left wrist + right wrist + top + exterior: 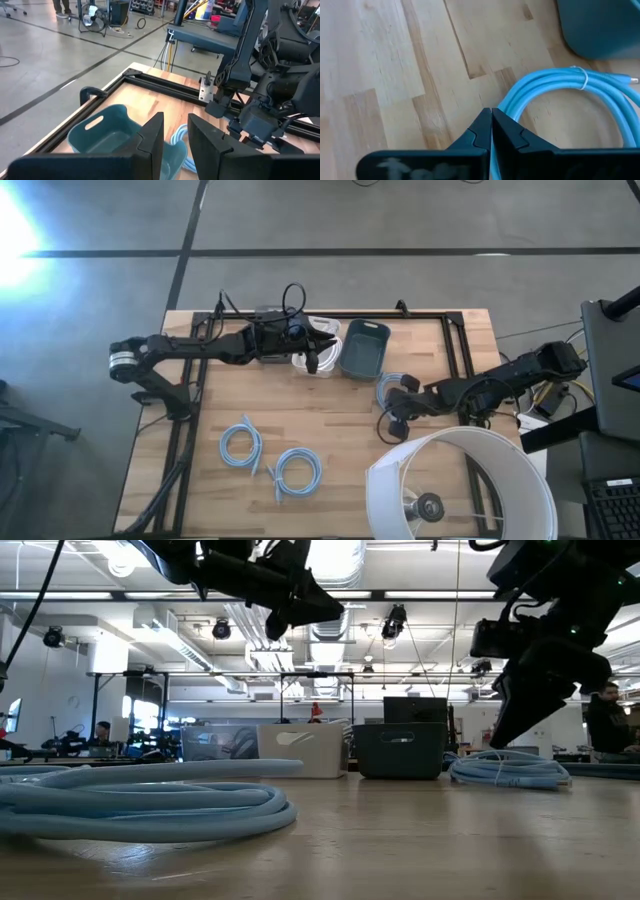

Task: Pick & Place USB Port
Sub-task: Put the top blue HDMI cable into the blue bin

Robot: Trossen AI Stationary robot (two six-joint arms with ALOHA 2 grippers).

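A coiled light-blue cable lies flat on the wooden table beside a teal bin. My right gripper is shut and hovers just over the near side of that coil; the low view shows it above the cable, holding nothing. My left gripper is open and empty, raised high over a white bin that stands next to the teal one.
Two more blue cable coils lie near the table's near edge. A large white lampshade sits at the near right corner. A black frame rail runs along the far edge. People show in the room behind.
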